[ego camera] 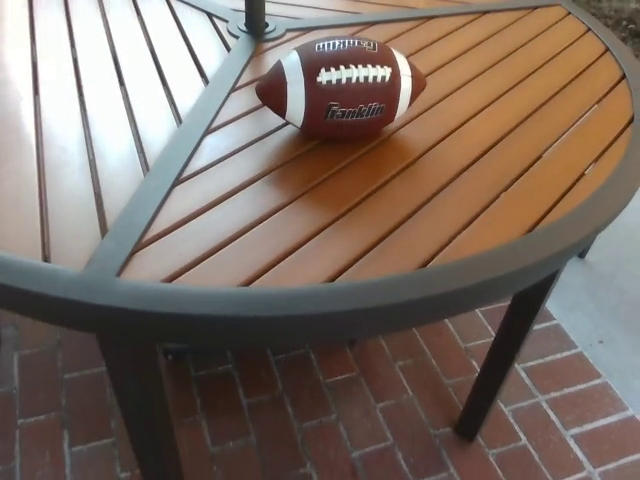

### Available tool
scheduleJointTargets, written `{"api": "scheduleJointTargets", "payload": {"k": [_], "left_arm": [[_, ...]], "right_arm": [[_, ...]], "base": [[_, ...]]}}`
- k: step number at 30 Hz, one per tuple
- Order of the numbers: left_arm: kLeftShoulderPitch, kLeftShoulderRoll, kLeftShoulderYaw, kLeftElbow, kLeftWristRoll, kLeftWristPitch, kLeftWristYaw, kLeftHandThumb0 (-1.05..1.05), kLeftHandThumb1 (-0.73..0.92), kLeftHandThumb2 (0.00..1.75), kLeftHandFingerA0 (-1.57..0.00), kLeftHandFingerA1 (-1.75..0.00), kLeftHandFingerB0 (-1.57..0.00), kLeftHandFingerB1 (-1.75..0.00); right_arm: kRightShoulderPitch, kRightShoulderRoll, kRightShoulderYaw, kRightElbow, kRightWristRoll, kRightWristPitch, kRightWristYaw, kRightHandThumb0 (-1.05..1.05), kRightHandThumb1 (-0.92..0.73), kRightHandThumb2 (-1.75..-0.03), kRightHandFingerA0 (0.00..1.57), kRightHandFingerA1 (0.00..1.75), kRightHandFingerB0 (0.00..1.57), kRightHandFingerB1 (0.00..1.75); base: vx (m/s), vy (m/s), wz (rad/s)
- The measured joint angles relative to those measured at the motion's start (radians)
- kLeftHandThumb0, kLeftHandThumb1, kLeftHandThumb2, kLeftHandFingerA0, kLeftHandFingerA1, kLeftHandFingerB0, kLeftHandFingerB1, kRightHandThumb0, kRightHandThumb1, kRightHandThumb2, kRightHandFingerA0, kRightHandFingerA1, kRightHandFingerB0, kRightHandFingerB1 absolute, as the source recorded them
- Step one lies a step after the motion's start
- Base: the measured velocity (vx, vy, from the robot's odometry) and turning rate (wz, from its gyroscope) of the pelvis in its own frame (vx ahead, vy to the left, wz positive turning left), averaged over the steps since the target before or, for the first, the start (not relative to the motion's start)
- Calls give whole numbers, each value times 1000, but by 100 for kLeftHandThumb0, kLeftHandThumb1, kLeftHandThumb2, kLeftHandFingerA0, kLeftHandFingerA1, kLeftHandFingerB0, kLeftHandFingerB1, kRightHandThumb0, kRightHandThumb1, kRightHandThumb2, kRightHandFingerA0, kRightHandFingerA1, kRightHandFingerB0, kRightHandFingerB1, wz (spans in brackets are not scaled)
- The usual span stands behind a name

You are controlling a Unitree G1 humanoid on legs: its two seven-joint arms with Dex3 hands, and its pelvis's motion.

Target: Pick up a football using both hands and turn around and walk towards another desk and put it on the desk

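A brown football with white stripes, white laces and the word Franklin on its side lies on its side on a round table of orange-brown slats in a dark metal frame. The ball rests near the table's middle, toward the top of the head view. Neither of my hands nor any part of my arms shows in this view.
A dark pole rises from the table's hub just left of and behind the ball. The table's dark legs stand on a red brick floor. A pale concrete strip runs along the right.
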Motion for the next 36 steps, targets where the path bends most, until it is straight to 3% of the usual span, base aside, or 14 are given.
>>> {"api": "scheduleJointTargets", "payload": {"k": [2, 3, 4, 11, 12, 18, 19, 20, 21, 25, 27, 31, 32, 36], "left_arm": [[-6, -9, -44, 9, 11, -18, 2, -7, 60, 83, -94, -84, -97, -67], [-19, -26, -87, 11, 20, -21, 2, -15, 65, 61, -100, -94, -102, -64], [-27, -37, -112, 13, 26, -21, 2, -7, 62, 68, -100, -89, -102, -63], [-139, -201, -418, 18, 105, -23, 7, -7, 66, 68, -99, -84, -98, -60], [-153, -227, -473, 16, 121, -25, 8, -11, 70, 64, -97, -90, -98, -61], [-215, -346, -730, -30, 190, -35, 8, -9, 70, 66, -98, -90, -97, -62], [-228, -369, -793, -50, 207, -40, 8, -3, 67, 77, -100, -92, -95, -64], [-236, -383, -834, -63, 218, -46, 8, -3, 67, 77, -100, -92, -95, -64], [-241, -392, -864, -75, 227, -50, 8, -4, 65, 81, -99, -91, -94, -66], [-270, -436, -1024, -149, 271, -76, 8, -6, 65, 71, -98, -92, -93, -67], [-273, -438, -1075, -175, 288, -88, 11, -4, 64, 74, -101, -91, -100, -63], [-286, -444, -1169, -199, 322, -127, 16, -3, 63, 77, -101, -94, -97, -68], [-287, -446, -1181, -201, 326, -134, 16, -8, 67, 69, -99, -90, -98, -64], [-291, -453, -1231, -205, 349, -166, 20, -8, 67, 67, -100, -89, -98, -64]], "right_arm": [[-3, 10, 31, 16, -7, -10, 0, -22, -59, -58, 112, 58, 84, 53], [-9, 23, 62, 23, -13, -9, 3, -18, -61, -59, 112, 58, 85, 55], [-13, 31, 80, 27, -17, -9, 4, -15, -63, -59, 111, 56, 84, 52], [-68, 140, 304, 49, -70, -5, 19, -9, -61, -65, 114, 59, 87, 55], [-80, 151, 344, 49, -80, -5, 21, -8, -61, -79, 120, 59, 96, 56], [-131, 201, 534, 26, -124, -5, 40, -10, -62, -71, 117, 59, 92, 57], [-139, 212, 582, 14, -134, -5, 46, -11, -62, -69, 114, 59, 90, 56], [-143, 217, 613, 7, -142, -5, 49, -11, -62, -69, 114, 59, 90, 56], [-146, 220, 638, 0, -148, -5, 51, -12, -63, -67, 114, 59, 90, 57], [-158, 239, 759, -36, -176, -11, 68, -12, -62, -67, 116, 59, 90, 56], [-159, 250, 804, -48, -188, -13, 74, -17, -64, -60, 114, 55, 88, 53], [-161, 265, 890, -83, -210, -13, 82, -18, -64, -59, 112, 54, 85, 52], [-161, 266, 901, -87, -213, -13, 83, -13, -61, -63, 113, 58, 88, 56], [-161, 268, 944, -98, -223, -13, 85, -12, -62, -63, 113, 59, 88, 56]], "base": [[-157, 11, -3], [-119, -42, -2], [-128, -65, 1], [-72, -98, 6], [-115, -118, -8], [-78, -52, 0], [0, 0, 0], [-21, 63, -9], [-70, 81, -8], [0, 140, 12], [0, 38, 6], [-5, 16, 2], [0, 0, 0], [1, -13, 3]]}}
